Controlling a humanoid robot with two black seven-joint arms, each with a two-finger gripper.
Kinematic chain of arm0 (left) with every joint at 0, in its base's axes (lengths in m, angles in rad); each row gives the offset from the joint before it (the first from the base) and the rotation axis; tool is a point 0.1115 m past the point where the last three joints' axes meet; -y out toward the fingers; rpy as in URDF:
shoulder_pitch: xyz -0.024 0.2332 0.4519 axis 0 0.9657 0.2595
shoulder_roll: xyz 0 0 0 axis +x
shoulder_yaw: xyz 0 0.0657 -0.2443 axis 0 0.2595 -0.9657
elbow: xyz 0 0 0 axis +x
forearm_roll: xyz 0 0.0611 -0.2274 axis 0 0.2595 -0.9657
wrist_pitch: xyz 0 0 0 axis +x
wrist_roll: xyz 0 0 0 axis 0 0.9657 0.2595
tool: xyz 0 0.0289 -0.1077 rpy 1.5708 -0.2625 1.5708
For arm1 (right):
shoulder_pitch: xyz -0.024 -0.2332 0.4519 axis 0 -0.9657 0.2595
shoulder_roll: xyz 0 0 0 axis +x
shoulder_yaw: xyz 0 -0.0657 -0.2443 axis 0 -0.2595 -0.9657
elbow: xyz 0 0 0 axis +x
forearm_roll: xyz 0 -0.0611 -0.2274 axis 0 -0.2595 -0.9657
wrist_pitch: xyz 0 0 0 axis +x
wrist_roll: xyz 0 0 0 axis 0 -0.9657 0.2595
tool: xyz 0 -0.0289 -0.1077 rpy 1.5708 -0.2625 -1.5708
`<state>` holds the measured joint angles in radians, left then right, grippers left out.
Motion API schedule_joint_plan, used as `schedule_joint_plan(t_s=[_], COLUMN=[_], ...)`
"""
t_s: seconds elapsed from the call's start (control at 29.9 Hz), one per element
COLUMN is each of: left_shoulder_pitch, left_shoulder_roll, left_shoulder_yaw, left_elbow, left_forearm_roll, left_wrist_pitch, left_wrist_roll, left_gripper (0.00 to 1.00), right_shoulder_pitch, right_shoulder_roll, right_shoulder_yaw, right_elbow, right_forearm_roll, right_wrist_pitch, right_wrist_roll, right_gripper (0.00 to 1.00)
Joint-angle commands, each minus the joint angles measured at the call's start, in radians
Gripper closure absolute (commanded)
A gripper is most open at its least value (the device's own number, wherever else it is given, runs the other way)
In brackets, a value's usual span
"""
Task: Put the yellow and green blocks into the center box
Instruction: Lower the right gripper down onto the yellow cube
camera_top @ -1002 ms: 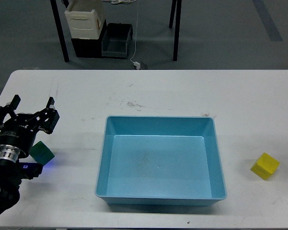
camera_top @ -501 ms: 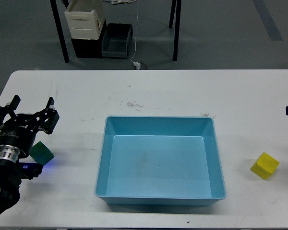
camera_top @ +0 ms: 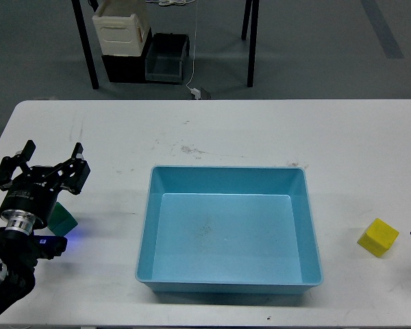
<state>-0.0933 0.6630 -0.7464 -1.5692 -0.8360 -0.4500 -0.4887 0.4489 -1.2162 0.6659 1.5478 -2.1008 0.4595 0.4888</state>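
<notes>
The blue box (camera_top: 229,234) is sat open and empty mid-surface, closer to the front edge. The yellow block (camera_top: 378,237) is found well off to its right near the surface's right edge, turned a bit. The green block (camera_top: 62,218) is parked near the left edge, half hidden.

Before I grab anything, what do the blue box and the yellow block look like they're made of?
Blue box: likely molded plastic, with smooth, thin walls, a rolled rim and a faint sheen. Yellow block: solid matte cube, possibly painted wood or foam; too small to tell.
</notes>
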Motion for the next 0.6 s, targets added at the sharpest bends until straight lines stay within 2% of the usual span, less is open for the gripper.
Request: schedule_joint_plan(t_s=[0.0,0.23,0.57], left_shoulder_pitch=[0.0,0.0,0.0], left_shoulder_roll=[0.001,0.001,0.001], left_shoulder_yaw=[-0.001,-0.001,-0.004], left_elbow=[0.0,0.001,0.011], left_forearm_roll=[0.001,0.001,0.001], left_wrist_pitch=[0.001,0.001,0.001], left_wrist_roll=[0.0,0.0,0.0], left_gripper=[0.0,0.0,0.0], right_shoulder_pitch=[0.017,0.076,0.303], right_shoulder_roll=[0.046,0.113,0.144], right_shoulder_yaw=[-0.003,-0.018,-0.308], right_elbow=[-0.003,-0.011,-0.041], right_forearm_roll=[-0.002,-0.007,-0.035], right_wrist_pitch=[0.029,0.029,0.029], right_wrist_roll=[0.0,0.0,0.0], right_gripper=[0.0,0.0,0.0])
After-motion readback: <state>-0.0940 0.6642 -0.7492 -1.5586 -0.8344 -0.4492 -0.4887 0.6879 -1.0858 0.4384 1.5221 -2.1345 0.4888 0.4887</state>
